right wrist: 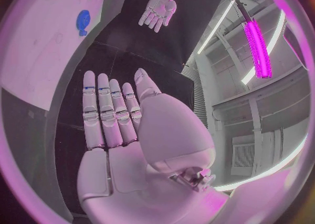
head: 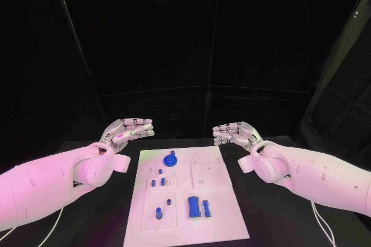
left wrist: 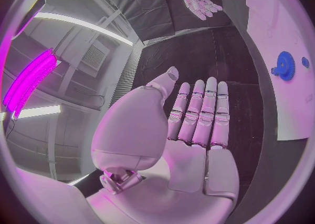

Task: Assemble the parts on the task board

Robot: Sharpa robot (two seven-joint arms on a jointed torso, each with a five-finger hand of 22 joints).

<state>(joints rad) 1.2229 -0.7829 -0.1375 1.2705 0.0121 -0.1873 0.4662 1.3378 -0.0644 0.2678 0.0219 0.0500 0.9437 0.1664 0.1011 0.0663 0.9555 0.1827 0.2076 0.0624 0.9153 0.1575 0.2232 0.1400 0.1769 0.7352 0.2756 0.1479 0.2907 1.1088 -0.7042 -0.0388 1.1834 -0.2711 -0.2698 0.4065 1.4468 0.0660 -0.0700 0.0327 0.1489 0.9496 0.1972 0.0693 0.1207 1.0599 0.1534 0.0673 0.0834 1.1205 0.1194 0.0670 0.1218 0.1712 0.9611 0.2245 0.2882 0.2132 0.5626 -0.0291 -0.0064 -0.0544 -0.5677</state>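
- The task board [head: 188,201] is seen lying flat in the middle of the black counter [head: 271,215], with its long axis running from near to far.
- The left hand [head: 127,131] is held above the counter just beyond the board's far-left corner, palm turned inward; its fingers [left wrist: 200,113] are stretched out straight and side by side, and nothing is held in them.
- The right hand [head: 236,133] is held in mirror fashion beyond the board's far-right corner; its fingers [right wrist: 108,111] are likewise extended and close together, with nothing between them.
- Neither hand is in contact with the board or with any part; all parts lie nearer than the fingertips, between the two forearms.
- A round blue gear-like part [head: 171,160] is found at the far end of the board, left of centre, the closest piece to both hands; it is also visible in the left wrist view [left wrist: 285,66] and the right wrist view [right wrist: 83,22].
- Several small blue pegs [head: 158,181] are placed in the left-middle section of the board.
- A blue rectangular block [head: 193,206] lies in the near half, its long axis pointing near to far, with a slimmer blue piece [head: 206,208] just beside it on the right, aligned the same way.
- Another small blue part [head: 159,213] sits at the near left of the board.
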